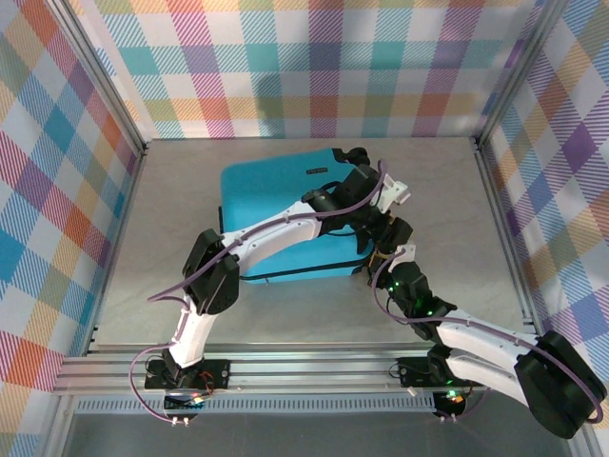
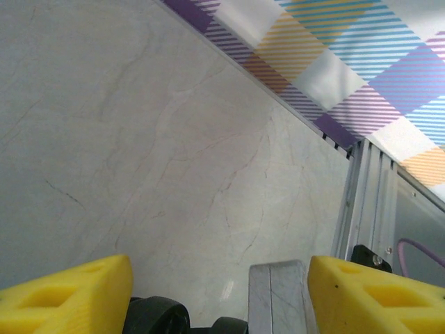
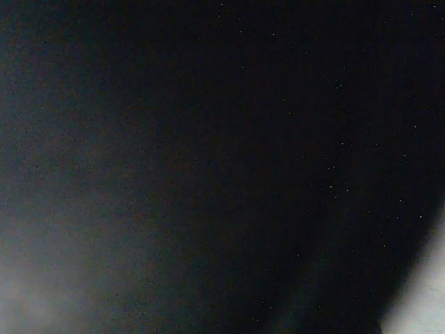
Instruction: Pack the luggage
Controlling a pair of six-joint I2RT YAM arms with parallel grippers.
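Note:
The turquoise luggage (image 1: 276, 205) lies closed and flat on the grey table, black wheels at its right end. My left gripper (image 1: 373, 183) reaches over it to that right end. In the left wrist view its yellow fingers (image 2: 76, 296) stand wide apart, so the gripper (image 2: 219, 282) is open. A grey metal bar (image 2: 278, 299) sits just inside the right finger, and the black wheels (image 2: 156, 316) show low between the fingers. My right gripper (image 1: 379, 249) is pressed against the luggage's near right corner. Its wrist view is almost black, and what it touches is hidden.
Bare marble-grey table (image 1: 162, 286) lies left and right of the luggage. Plaid walls and aluminium frame posts (image 2: 365, 202) close the space on three sides. The two arms cross close together at the luggage's right side.

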